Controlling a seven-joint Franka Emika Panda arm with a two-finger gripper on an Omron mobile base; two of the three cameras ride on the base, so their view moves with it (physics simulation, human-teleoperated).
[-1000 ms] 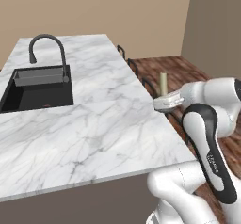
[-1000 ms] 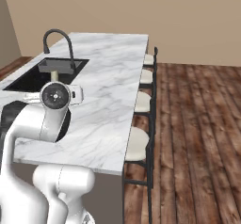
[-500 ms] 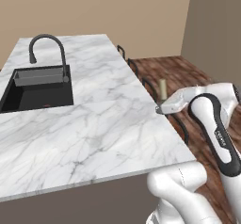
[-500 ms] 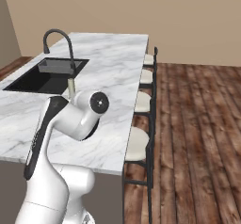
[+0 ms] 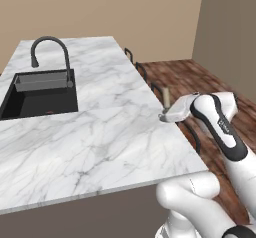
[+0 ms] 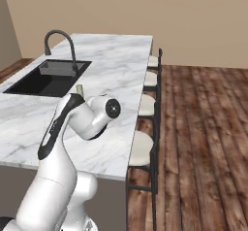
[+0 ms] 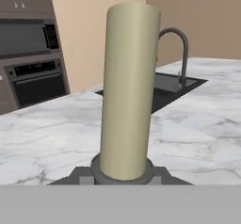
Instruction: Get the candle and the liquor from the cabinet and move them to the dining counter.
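Note:
My gripper [image 7: 122, 178] is shut on the grey holder of the cream-yellow candle [image 7: 129, 91], which stands upright and close in the hand view. In the left base view the candle [image 5: 165, 96] pokes up from the gripper [image 5: 164, 116] at the right edge of the white marble dining counter [image 5: 100, 127]. From the right base view the candle [image 6: 80, 90] peeks out behind my upper arm, over the counter [image 6: 121, 70]. The liquor is out of view.
A black sink [image 5: 40, 89] with a dark gooseneck tap [image 5: 50, 47] takes up the counter's far left. Cream-cushioned stools [image 6: 145, 104] line its right side above the wooden floor [image 6: 203, 128]. A built-in oven [image 7: 33, 72] stands in the far wall.
My arm has swung its elbow round to the right. The hand with the candle has dropped slightly and come a little nearer, still at the counter's edge.

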